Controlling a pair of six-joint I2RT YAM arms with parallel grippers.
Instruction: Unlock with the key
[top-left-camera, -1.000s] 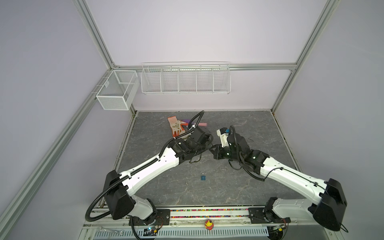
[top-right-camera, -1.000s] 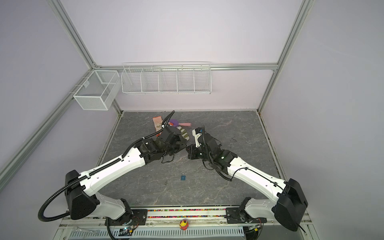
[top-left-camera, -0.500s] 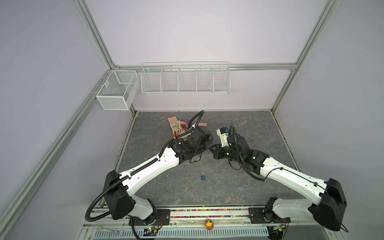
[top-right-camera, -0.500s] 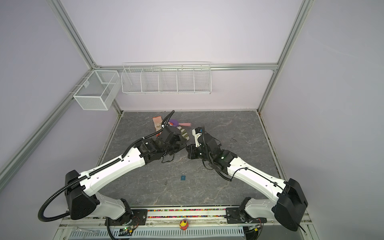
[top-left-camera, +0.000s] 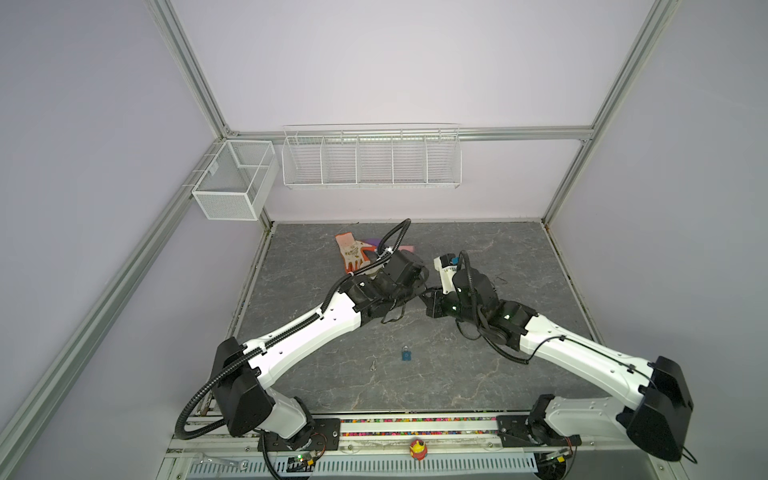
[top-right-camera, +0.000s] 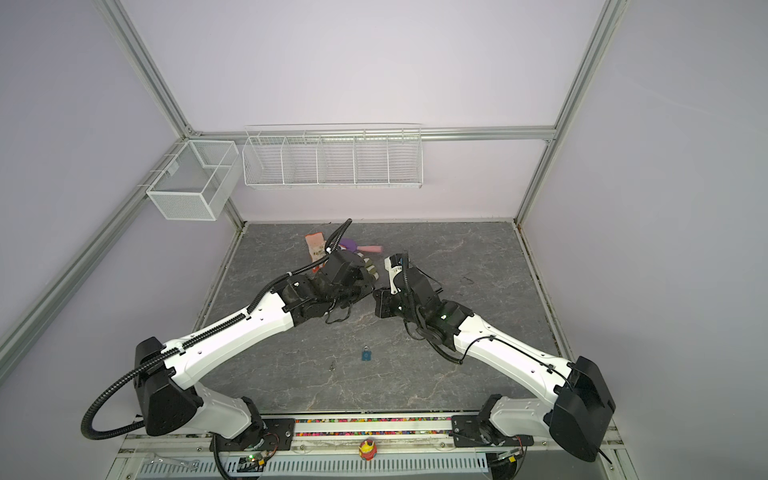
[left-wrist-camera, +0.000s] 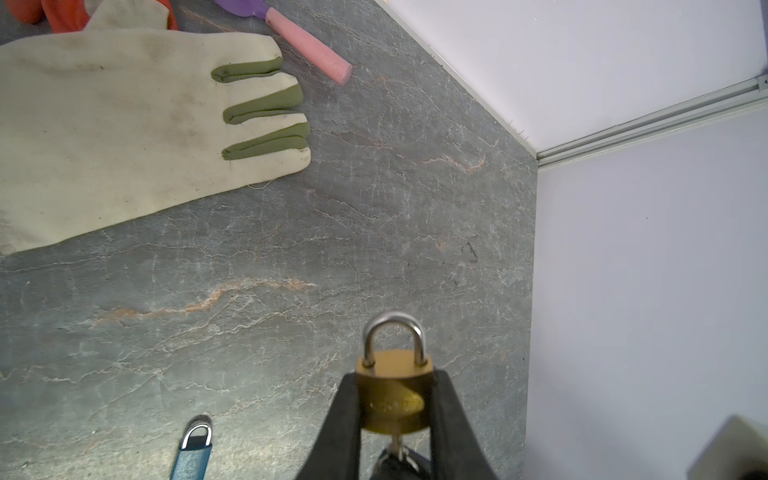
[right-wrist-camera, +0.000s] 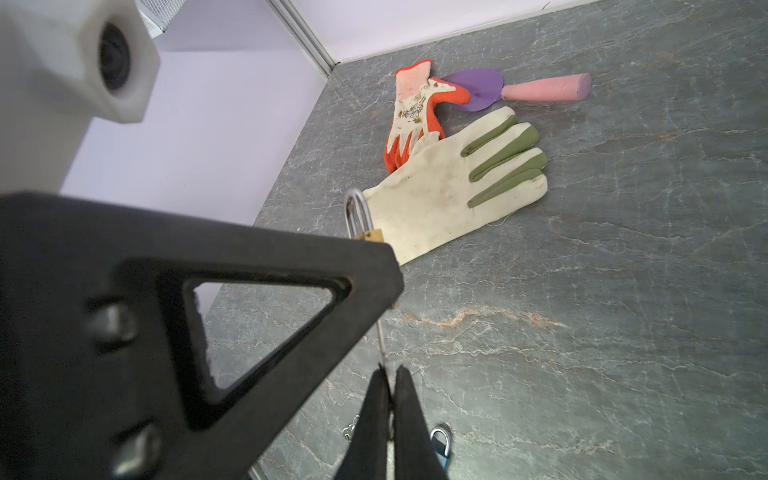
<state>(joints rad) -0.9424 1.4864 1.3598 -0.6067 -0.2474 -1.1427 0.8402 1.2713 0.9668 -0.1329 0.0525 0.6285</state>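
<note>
The brass padlock (left-wrist-camera: 394, 399) is held above the tabletop (left-wrist-camera: 291, 249), shackle closed, clamped by its sides in the left claw (left-wrist-camera: 395, 384). The key (right-wrist-camera: 380, 345) sits in its keyhole end, pinched tight in the right claw (right-wrist-camera: 390, 384). Both arms reach forward and inward, wrists meeting nose to nose mid-tabletop, near a white-green glove (left-wrist-camera: 124, 124).

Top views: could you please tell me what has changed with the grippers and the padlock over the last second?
Nothing has visibly changed. The left gripper still clamps the brass padlock, and the right gripper stays shut on the key at the padlock's underside. The blue padlock and the orange glove lie where they were.
</note>
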